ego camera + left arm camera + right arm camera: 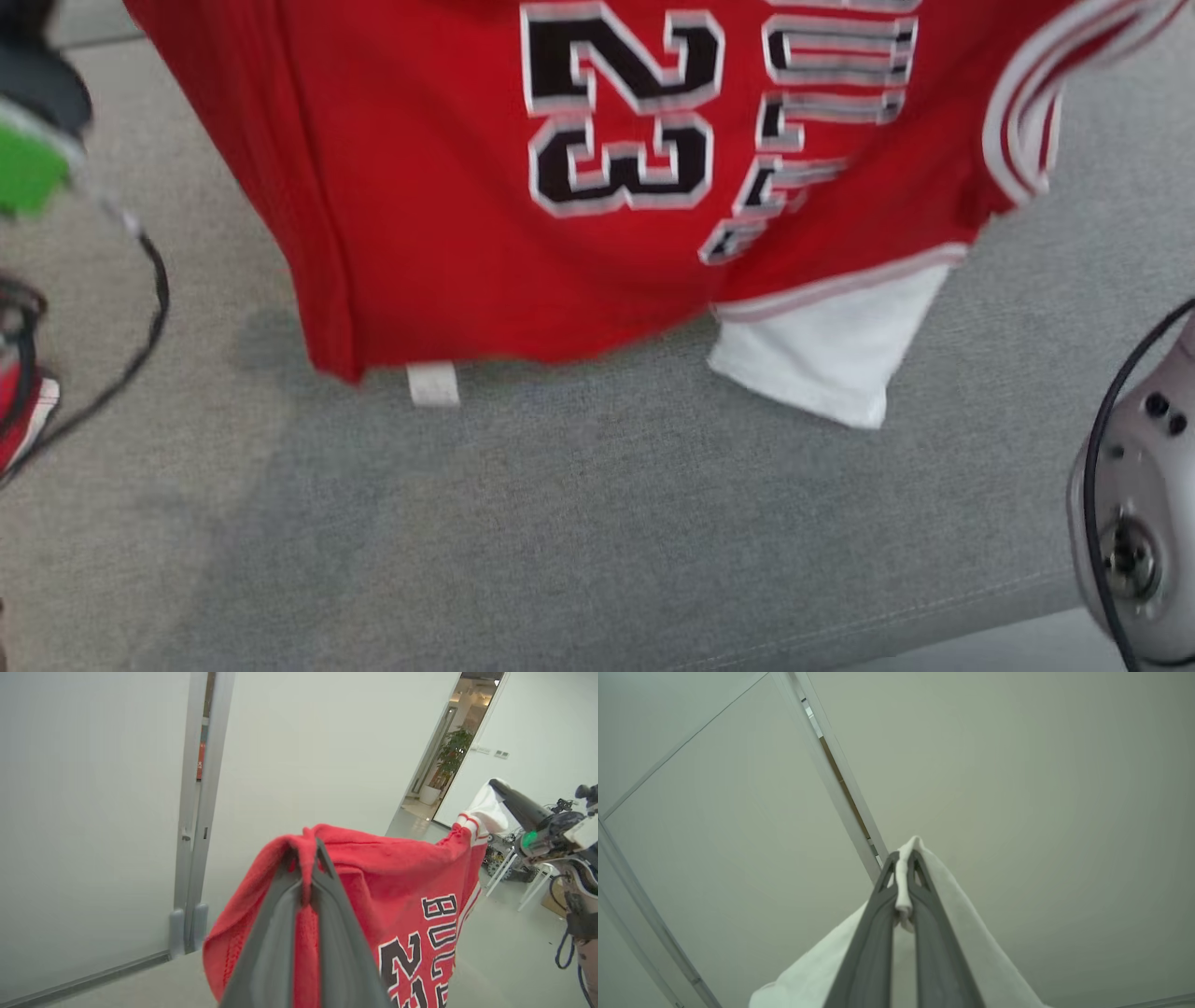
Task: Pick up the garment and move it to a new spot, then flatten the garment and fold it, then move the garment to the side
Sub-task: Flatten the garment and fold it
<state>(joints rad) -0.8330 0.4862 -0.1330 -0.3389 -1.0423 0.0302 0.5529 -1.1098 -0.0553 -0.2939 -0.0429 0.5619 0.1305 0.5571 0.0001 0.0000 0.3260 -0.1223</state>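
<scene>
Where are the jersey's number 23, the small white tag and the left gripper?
number 23 (621,112): head view, where its two digits meet.
small white tag (433,384): head view, the tag's middle.
left gripper (306,851): left wrist view, midway between its shut fingertips.

You have one red garment (420,187) with one white label (432,384), and two claws to count, one left claw (306,851) and one right claw (905,856). You also have one potted plant (451,749).

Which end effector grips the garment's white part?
The right end effector: it pinches white cloth of the garment; the left end effector pinches red cloth.
</scene>
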